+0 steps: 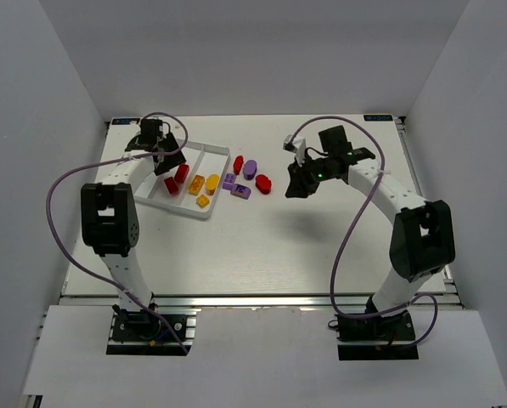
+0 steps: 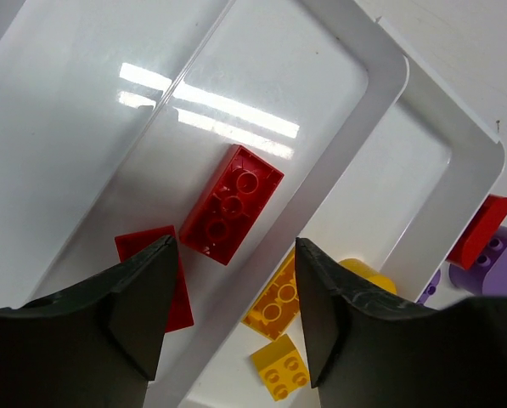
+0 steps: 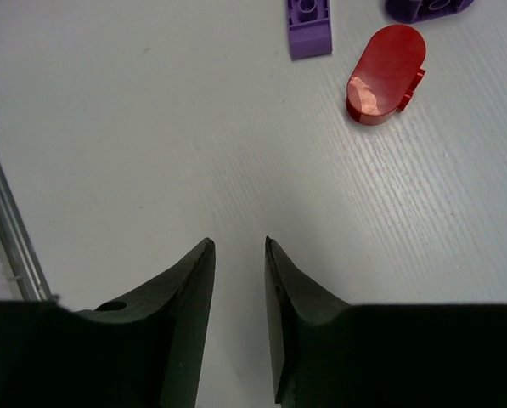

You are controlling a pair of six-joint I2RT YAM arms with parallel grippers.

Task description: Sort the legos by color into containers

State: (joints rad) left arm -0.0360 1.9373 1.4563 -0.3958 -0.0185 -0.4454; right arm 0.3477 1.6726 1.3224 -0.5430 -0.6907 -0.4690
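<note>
1. The left gripper (image 2: 233, 241) hovers over the shallow white plastic tray (image 2: 355, 127), jaws well apart and nothing between them. Below it a red studded rectangular brick (image 2: 232, 204) lies in one tray compartment, with yellow studded bricks (image 2: 274, 308) in the next compartment over.
2. The right gripper (image 3: 238, 245) hangs above the table to the right of the tray. Its jaws are parted by only a narrow slot and it carries nothing.
3. Loose bricks wait just outside the tray's right rim. Nearest the right gripper is a smooth red oval plastic brick (image 3: 387, 74), flat on the table, with a purple studded brick (image 3: 308, 30) close beside it.
4. The relation that matters: the oval sits between the tray and the right gripper, so the right arm looks the nearer one.
5. In the right wrist view the oval lies ahead of the fingertips and off to the right, clearly apart. Its long axis runs diagonal to the jaws' closing line, so I'd expect a reach, a wrist turn and a wider opening.
</note>
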